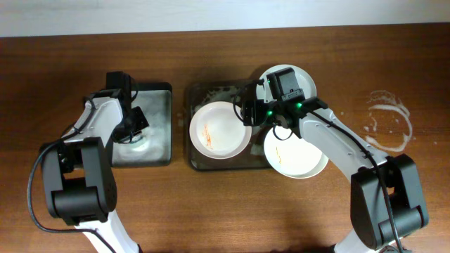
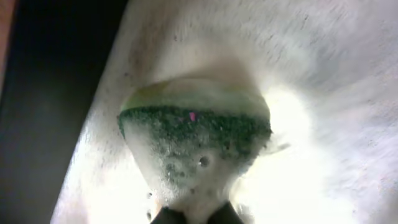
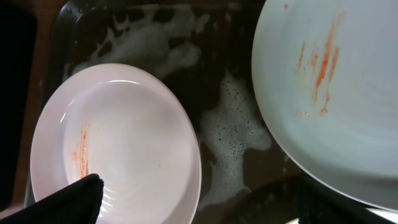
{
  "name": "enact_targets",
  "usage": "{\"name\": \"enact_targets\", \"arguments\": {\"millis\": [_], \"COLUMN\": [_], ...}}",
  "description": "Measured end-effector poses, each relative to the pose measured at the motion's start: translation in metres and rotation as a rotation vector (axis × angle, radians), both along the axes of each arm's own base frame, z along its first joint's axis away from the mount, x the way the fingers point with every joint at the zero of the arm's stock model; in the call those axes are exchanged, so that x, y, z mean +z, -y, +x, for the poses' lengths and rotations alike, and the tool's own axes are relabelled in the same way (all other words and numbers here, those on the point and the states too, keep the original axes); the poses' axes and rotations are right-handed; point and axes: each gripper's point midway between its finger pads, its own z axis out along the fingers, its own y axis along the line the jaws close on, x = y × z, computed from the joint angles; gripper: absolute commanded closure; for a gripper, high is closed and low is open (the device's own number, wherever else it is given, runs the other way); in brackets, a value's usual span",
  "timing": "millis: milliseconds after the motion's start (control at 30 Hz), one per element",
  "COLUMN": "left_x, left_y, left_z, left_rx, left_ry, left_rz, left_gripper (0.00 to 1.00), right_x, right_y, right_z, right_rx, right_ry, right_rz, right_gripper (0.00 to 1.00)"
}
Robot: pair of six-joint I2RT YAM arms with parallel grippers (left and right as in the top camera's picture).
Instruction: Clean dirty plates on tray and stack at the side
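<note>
In the tub (image 1: 163,98), left fingers (image 2: 166,217) clamped on sponge (image 2: 196,124); right fingers (image 3: 74,200) wide apart above tray (image 3: 217,84).

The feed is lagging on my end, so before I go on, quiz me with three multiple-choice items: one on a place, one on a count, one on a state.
1. Where is the left gripper?
A. In the black tub
B. Over the tray
C. Over bare table on the right

2. How many plates show in the overhead view?
A. Two
B. Three
C. Four

3. How does the right gripper stand?
A. Shut on a plate
B. Shut, empty
C. Open, holding nothing

Answers:
1 A: it is shut on the foamy sponge inside the tub, left of the tray.
2 B: one lies at the tray's left, one at lower right, and one at upper right, partly under the arm.
3 C: its fingers stand wide apart above the tray, between two plates.
</note>
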Motion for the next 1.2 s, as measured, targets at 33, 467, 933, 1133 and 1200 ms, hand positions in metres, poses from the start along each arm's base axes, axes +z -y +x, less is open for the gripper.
{"name": "enact_targets", "arguments": {"millis": [33,467,933,1133,1200], "left_x": [0.000,0.088,0.089,0.091,0.092], "left_y": [0.000,0.035,0.069,0.057,0.055], "left_z": [-0.002,0.027,0.035,0.039,0.043], "left_rx": [0.000,-0.317,-0.567,-0.494,-0.467], "left_ry": [-0.010,0.082,0.098,0.107,0.122], "left_rz": [-0.001,-0.088,-0.022,0.033,0.044], "left_gripper": [0.99,0.99,0.99,0.99,0.99], "right_x": [0.000,-0.003,-0.032,-0.029,-0.030], "right_y": [0.000,0.002,0.012,0.008,0.006], "right_z": [-0.001,-0.005,-0.007,-0.004,-0.004], "right_rx": [-0.006,-0.092,-0.118,-0.103,-0.100], "right_ry": [-0.005,-0.063,-0.177,-0.160,-0.156], "right_rz": [0.005,0.039,0.102,0.115,0.109], "right_gripper": [0.03,0.03,0.32,0.56,0.57]}}
